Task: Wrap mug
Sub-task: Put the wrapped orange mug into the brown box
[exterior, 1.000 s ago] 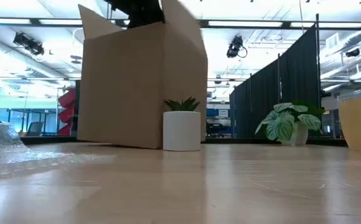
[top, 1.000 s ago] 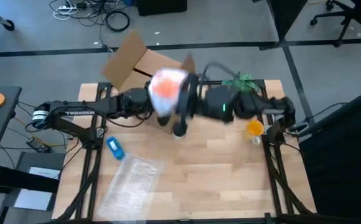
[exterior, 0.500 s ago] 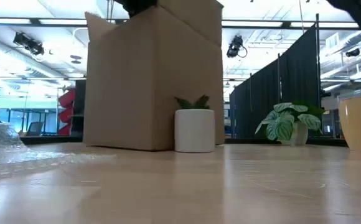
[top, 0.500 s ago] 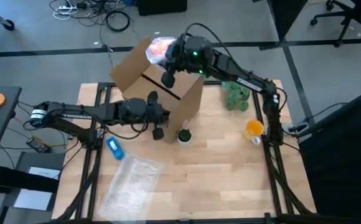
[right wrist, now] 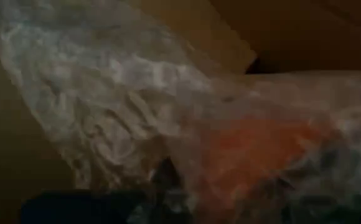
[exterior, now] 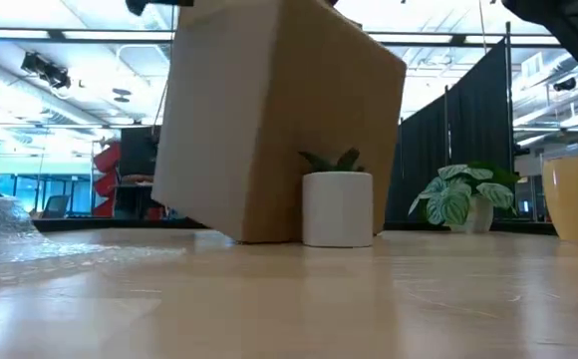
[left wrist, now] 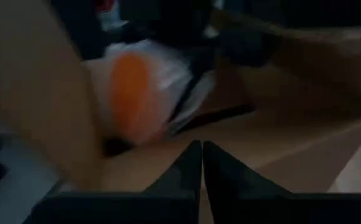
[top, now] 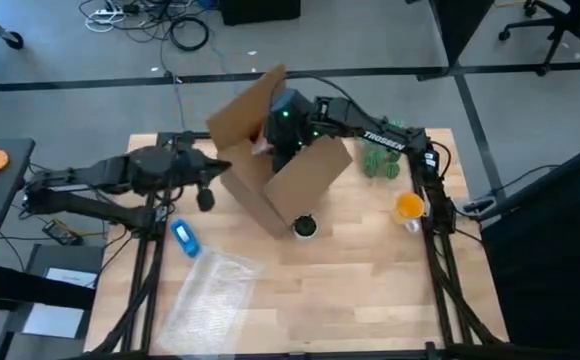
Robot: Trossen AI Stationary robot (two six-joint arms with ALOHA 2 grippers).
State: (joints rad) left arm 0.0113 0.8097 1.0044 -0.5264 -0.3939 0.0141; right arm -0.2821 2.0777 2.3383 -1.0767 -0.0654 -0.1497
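- The wrapped mug (left wrist: pixel 137 93), an orange body under clear bubble wrap, sits inside the open cardboard box (top: pixel 300 180) at the back of the table (top: pixel 370 290); the right gripper (top: pixel 282 125) reaches into the box with it.
- In the right wrist view the bubble wrap (right wrist: pixel 168 124) fills the frame and hides the fingers, so whether the right jaws are clamped on the bundle or already apart cannot be told.
- The left gripper (left wrist: pixel 202 165) hovers just outside the box opening, its two fingertips pressed together on nothing.
- Risk: the box is tilted in the low view, one bottom edge off the table. If the right arm pushes or pulls out at an angle, the box could tip or slide further.
- Risk: the small white plant pot (exterior: pixel 337 207) stands touching, or just beside, the box's near corner; a sliding box would likely knock it over.
- Risk: loose wrap may snag on the right fingers as they withdraw, dragging the mug back out or undoing the wrapping.
- Risk: the left arm is close to a raised flap and could catch it.
- A spare sheet of bubble wrap (top: pixel 205 290) and a blue object (top: pixel 186 237) lie at the table's near left; the orange cup (top: pixel 408 208) is well apart at right.
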